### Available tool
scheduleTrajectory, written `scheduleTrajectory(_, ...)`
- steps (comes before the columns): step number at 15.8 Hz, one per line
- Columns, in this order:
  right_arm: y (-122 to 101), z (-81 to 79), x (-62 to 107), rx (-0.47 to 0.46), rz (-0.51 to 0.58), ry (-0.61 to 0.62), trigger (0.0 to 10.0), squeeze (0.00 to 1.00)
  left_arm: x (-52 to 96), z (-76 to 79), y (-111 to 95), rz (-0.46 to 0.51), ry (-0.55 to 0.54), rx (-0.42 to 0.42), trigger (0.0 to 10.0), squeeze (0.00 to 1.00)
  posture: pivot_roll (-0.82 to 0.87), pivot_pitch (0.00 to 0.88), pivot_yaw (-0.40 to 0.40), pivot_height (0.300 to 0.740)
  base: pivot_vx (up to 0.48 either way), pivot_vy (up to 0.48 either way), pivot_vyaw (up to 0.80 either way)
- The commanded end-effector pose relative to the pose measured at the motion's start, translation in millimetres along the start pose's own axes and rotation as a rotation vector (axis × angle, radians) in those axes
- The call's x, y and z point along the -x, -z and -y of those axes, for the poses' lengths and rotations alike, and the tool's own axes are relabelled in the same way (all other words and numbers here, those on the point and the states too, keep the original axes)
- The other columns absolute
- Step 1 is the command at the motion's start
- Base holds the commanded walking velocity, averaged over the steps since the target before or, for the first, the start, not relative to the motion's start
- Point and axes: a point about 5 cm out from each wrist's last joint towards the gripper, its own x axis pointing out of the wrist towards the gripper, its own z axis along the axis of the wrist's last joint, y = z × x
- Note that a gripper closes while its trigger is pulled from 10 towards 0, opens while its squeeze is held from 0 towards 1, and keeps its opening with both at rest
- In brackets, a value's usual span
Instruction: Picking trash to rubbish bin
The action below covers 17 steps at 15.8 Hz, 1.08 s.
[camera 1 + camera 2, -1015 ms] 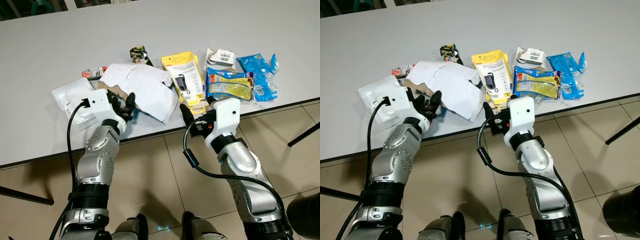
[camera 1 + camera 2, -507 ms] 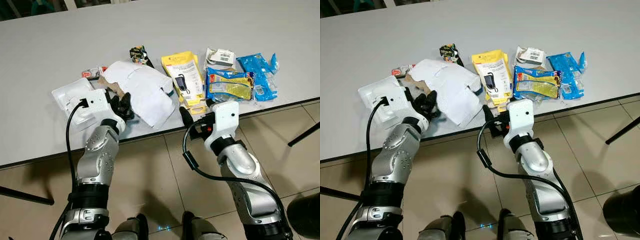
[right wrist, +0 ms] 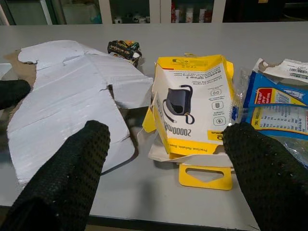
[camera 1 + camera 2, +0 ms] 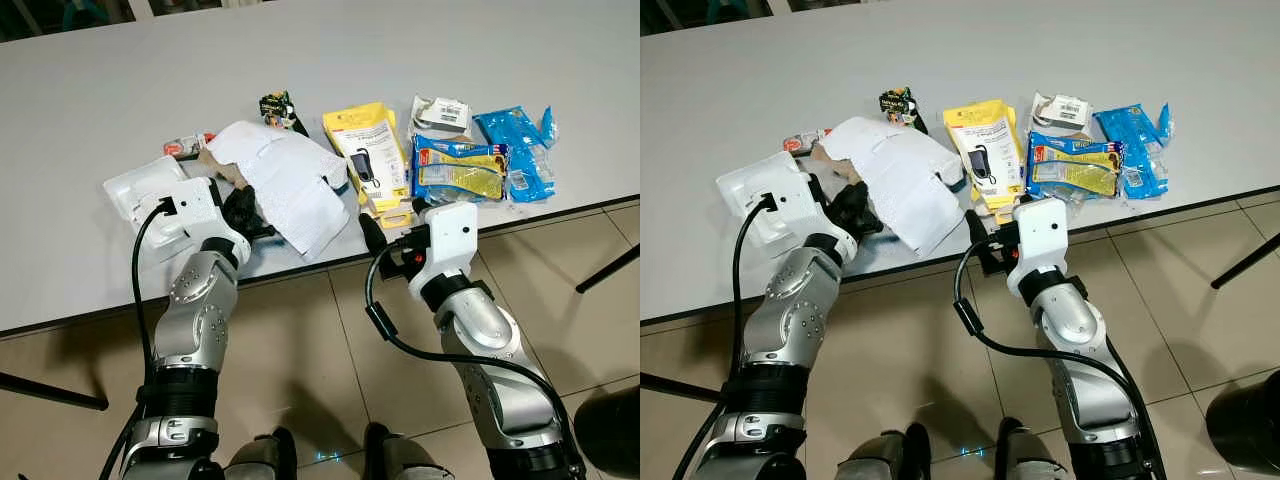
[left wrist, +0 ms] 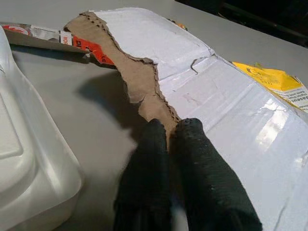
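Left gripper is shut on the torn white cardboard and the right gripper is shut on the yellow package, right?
Not quite. The left gripper is shut on the torn white cardboard, but the right wrist view shows the right gripper open, short of the yellow package.

Torn cardboard [image 5: 144, 82]: raw brown, rough edge — white face faintly glossy
Left gripper [image 5: 169, 137]: black, knobbly textured fingers
Foam tray [image 5: 24, 163]: smooth white plastic
Blue packets [image 4: 515, 150]: shiny, crinkled film
Table [image 4: 120, 90]: matt grey
Arms [image 4: 200, 310]: brushed silver metal

Office-like room, long grey table [image 4: 120, 90], tiled floor [image 4: 330, 380]
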Motion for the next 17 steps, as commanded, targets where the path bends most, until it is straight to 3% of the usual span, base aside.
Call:
scheduleTrajectory(1, -1.7, -2.2, 1.3, 0.009, 0.001, -0.003, 10.0, 0.0, 0.1, -1.6, 0.0, 0.002, -0.007, 0.01, 0.0, 0.0, -0.11, 0.22, 0.069, 0.74, 0.0, 0.0, 0.0)
scheduleTrajectory(5, -1.4, -1.8, 1.2, 0.01, 0.0, -0.005, 10.0, 0.0, -0.4, 14.1, -28.1, 0.103, 0.032, -0.023, 0.0, 0.0, -0.11, 0.221, 0.066, 0.74, 0.0, 0.0, 0.0)
scheduleTrajectory(8, -1.8, -2.4, 0.2, 0.011, 0.003, -0.009, 10.0, 0.0, 0.2, 16.3, -35.5, 0.128, 0.035, -0.017, 0.0, 0.0, -0.11, 0.219, 0.064, 0.74, 0.0, 0.0, 0.0)
scheduleTrajectory(10, -1.6, -2.4, -0.7, 0.01, 0.004, -0.009, 10.0, 0.0, 2.9, 19.2, -44.8, 0.176, 0.045, -0.059, 0.0, 0.0, -0.1, 0.217, 0.065, 0.74, 0.0, 0.0, 0.0)
scheduleTrajectory(14, -1.6, -3.0, -2.7, 0.008, 0.008, -0.01, 10.0, 0.0, 12.4, 21.8, -68.1, 0.289, 0.032, -0.235, 0.0, 0.0, -0.09, 0.209, 0.062, 0.74, 0.0, 0.0, 0.0)
scheduleTrajectory(17, -1.7, -4.5, -6.4, 0.003, 0.013, -0.019, 10.0, 0.0, 23.9, 6.9, -78.9, 0.328, -0.059, -0.356, 0.0, 0.0, -0.07, 0.202, 0.056, 0.74, 0.0, 0.0, 0.0)
